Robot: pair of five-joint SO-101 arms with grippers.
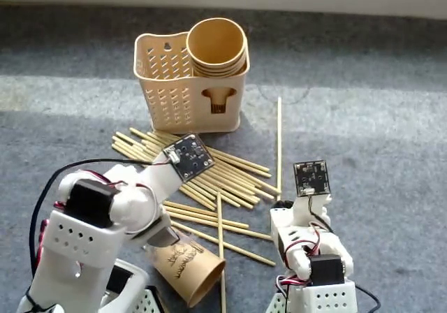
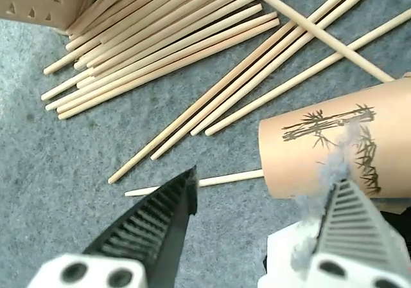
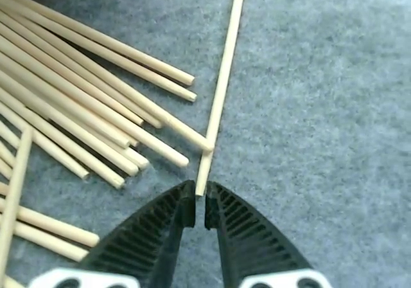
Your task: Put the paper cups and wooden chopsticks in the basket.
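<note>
Wooden chopsticks are strewn over grey carpet before a basket holding stacked paper cups. The left gripper is spread beside a fallen cup. A lone chopstick is pinched by the right gripper.

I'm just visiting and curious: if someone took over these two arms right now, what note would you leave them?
Left gripper: open, empty, beside the loose paper cup, which lies on its side.
Right gripper: shut on the end of a lone chopstick.
Done: a stack of cups stands in the basket.
Left: the loose paper cup, the lone chopstick and the chopstick pile, all outside the basket.
</note>
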